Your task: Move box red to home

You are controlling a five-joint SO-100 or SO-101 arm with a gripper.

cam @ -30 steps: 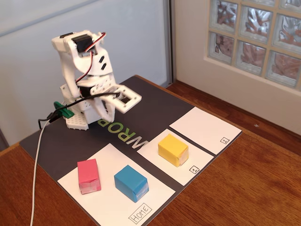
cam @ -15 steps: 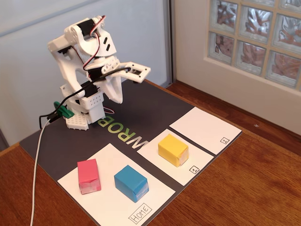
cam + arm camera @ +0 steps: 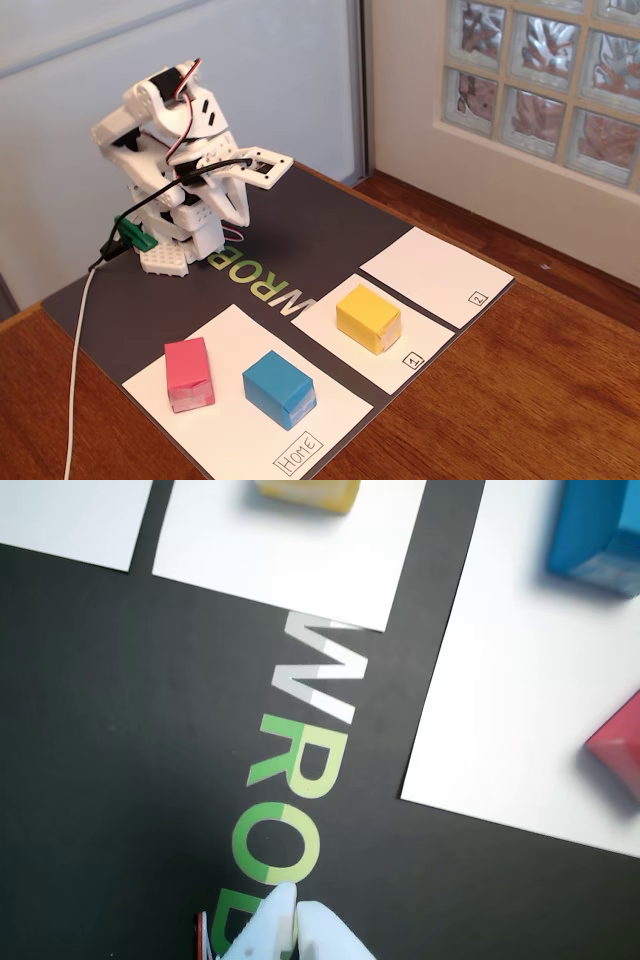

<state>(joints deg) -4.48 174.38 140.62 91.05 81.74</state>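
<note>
The red box (image 3: 188, 373) is a pinkish-red block resting on the left part of the home sheet (image 3: 225, 440), the largest white paper with the "Home" label (image 3: 299, 453) at its near corner. In the wrist view the box (image 3: 620, 742) shows at the right edge on the same sheet (image 3: 520, 700). My gripper (image 3: 232, 228) is folded back at the arm's base, far from the box. Its white fingertips (image 3: 297, 908) are pressed together over the dark mat, holding nothing.
A blue block (image 3: 279, 387) sits on the home sheet to the right of the red box. A yellow block (image 3: 368, 317) sits on the sheet labelled "1" (image 3: 412, 360). The sheet labelled "2" (image 3: 435, 275) is bare. A white cable (image 3: 76, 380) runs down the left side.
</note>
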